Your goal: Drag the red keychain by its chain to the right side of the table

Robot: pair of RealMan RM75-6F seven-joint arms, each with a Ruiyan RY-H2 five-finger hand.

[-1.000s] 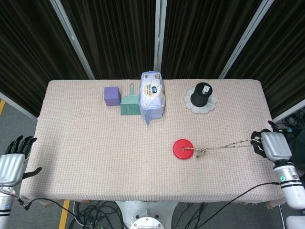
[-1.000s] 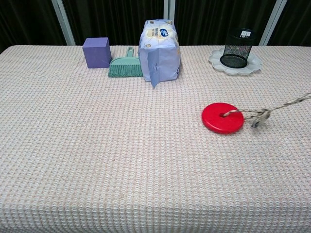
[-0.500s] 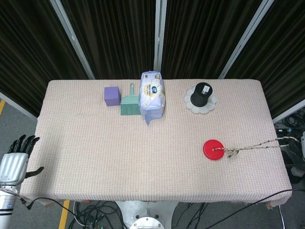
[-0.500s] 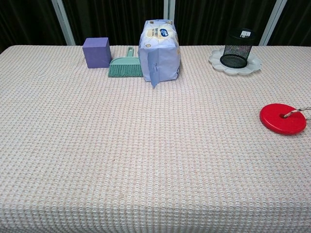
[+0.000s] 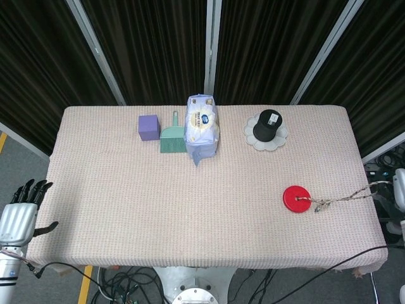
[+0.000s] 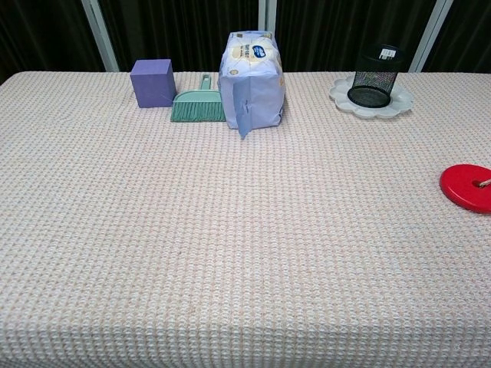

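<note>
The red keychain (image 5: 296,199) is a flat red disc lying on the right part of the table (image 5: 126,209). In the chest view the red keychain (image 6: 468,188) is cut by the right border. Its thin chain (image 5: 345,197) runs right, past the table's edge, toward my right hand (image 5: 400,193). Only a sliver of that hand shows at the frame's border, where it holds the chain's far end. My left hand (image 5: 17,218) hangs off the table's front left corner, fingers apart and holding nothing.
Along the back stand a purple cube (image 5: 148,126), a green brush (image 5: 171,139), a blue tissue pack (image 5: 202,128) and a black mesh cup (image 5: 268,124) on a white plate (image 5: 253,140). Cables (image 5: 126,278) hang under the front edge.
The red disc has slid far to the right across the table, pulled by its chain. My right hand has moved off the table's right edge, almost out of view. The left hand stays put.
</note>
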